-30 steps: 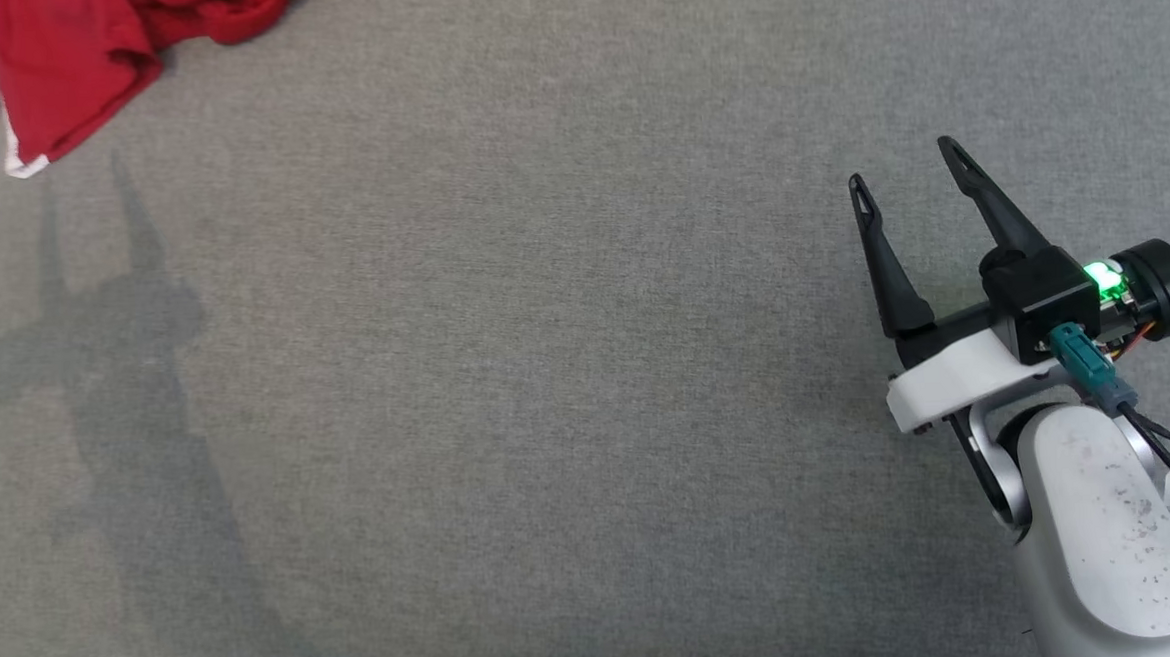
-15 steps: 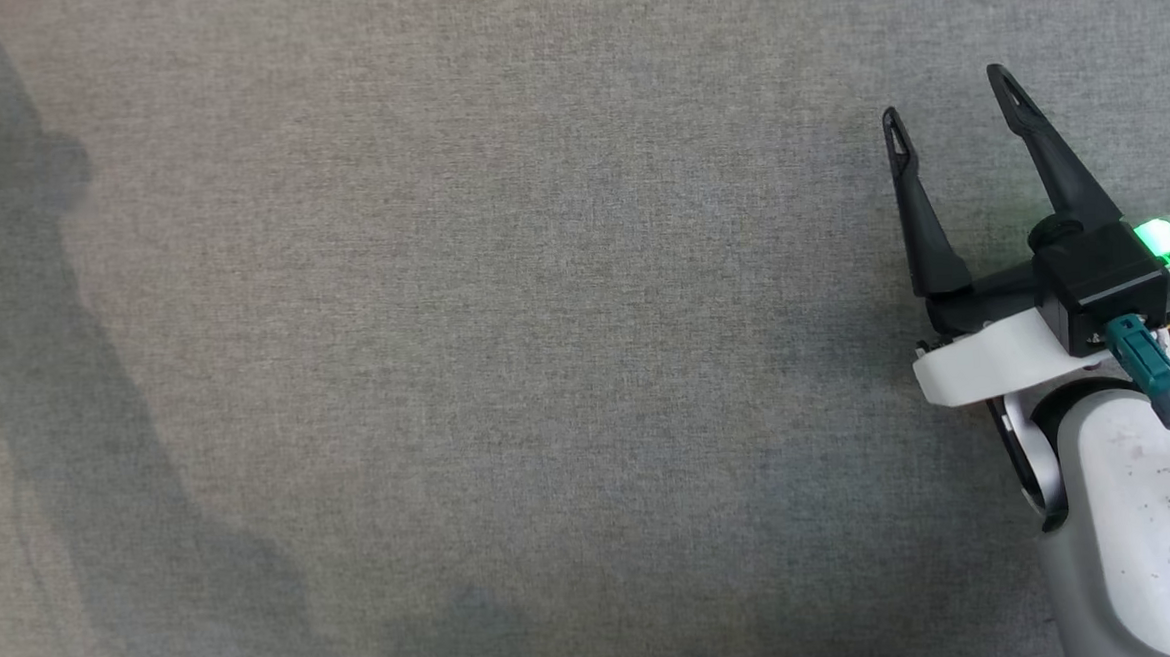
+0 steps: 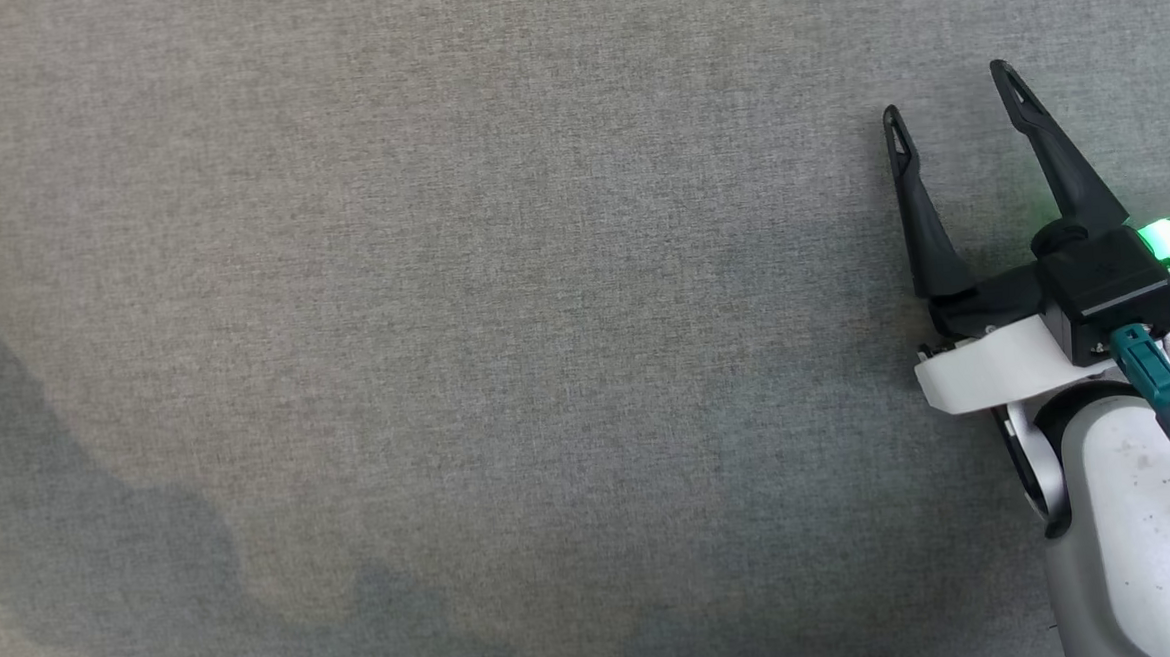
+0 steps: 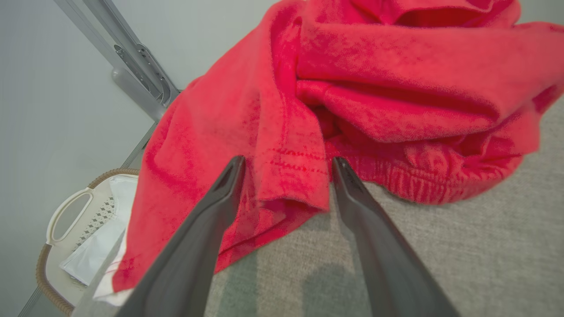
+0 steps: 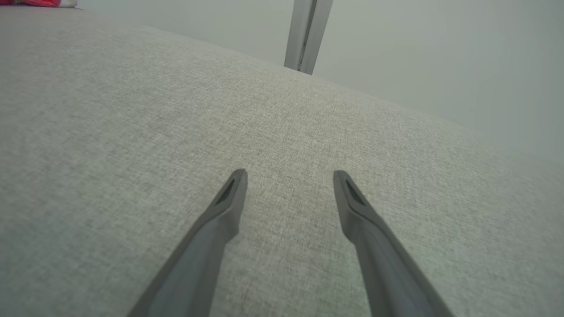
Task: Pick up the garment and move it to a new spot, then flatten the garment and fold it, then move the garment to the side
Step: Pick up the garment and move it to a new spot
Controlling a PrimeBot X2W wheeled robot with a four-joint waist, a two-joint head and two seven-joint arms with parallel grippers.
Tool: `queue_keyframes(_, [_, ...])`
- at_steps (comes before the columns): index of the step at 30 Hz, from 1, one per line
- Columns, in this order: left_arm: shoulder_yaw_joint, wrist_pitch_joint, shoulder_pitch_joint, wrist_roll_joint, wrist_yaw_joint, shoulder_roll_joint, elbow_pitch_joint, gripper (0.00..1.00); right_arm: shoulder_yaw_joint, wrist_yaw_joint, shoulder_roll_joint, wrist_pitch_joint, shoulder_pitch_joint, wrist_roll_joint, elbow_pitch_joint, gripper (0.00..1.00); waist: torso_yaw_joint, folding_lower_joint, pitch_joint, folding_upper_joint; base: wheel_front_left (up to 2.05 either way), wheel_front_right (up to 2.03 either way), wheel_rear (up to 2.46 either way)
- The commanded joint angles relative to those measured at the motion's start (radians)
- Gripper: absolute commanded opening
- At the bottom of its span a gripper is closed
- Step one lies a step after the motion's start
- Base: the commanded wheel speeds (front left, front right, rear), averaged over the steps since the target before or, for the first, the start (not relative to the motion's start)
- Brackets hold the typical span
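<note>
Two hands spread wide, neither holding anything. Left hand [image 4: 287,159] poised astride a hemmed fold of the red garment [image 4: 396,88], which lies crumpled at the table [image 4: 440,255] corner above a pale basket [image 4: 57,220]; fingers either side of the cloth, not yet pinched. Right hand [image 3: 946,89] parked low over bare grey table. Over the last second, a swing of the head camera and a lowering of both hands, no move of the cloth itself. Likely the pick-up about to start: next, closing on that fold and lifting clear.
</note>
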Motion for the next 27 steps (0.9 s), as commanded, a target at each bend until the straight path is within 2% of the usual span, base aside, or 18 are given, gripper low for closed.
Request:
queue_keyframes(1, [-0.001,-0.008,-0.021,-0.004,0.004,0.005,0.007,0.63,-0.004,-0.002,-0.004,-0.001,0.012,-0.005,-0.003,1.0,-0.011,-0.0002,0.006,0.0,0.0,0.0,0.0])
queue_keyframes(3, [-0.004,-0.012,-0.03,-0.003,0.005,0.011,0.016,0.19,-0.007,-0.002,-0.004,-0.005,0.014,-0.001,-0.002,1.0,-0.015,-0.0002,0.009,0.0,0.0,0.0,0.0])
queue_keyframes(4, [-0.005,-0.015,-0.036,-0.003,0.005,0.012,0.02,0.0,-0.01,-0.002,-0.004,-0.007,0.013,0.002,0.0,1.0,-0.017,-0.0002,0.01,0.0,0.0,0.0,0.0])
queue_keyframes(10, [-0.008,-0.029,-0.044,-0.004,0.005,0.029,0.034,0.0,-0.013,-0.002,-0.004,-0.026,-0.008,0.024,0.021,1.0,-0.023,-0.0002,-0.005,0.0,0.0,0.0,0.0])
queue_keyframes(18, [-0.028,-0.046,-0.019,0.006,-0.004,0.068,0.017,0.0,-0.028,-0.002,-0.003,-0.072,-0.024,0.062,0.09,1.0,-0.018,-0.0002,-0.095,0.0,0.0,0.0,0.0])
queue_keyframes(27, [-0.121,-0.051,0.017,-0.009,-0.006,0.14,-0.138,0.0,-0.011,-0.002,-0.004,-0.139,-0.02,0.134,0.229,1.0,-0.029,-0.0002,-0.264,0.0,0.0,0.0,0.0])
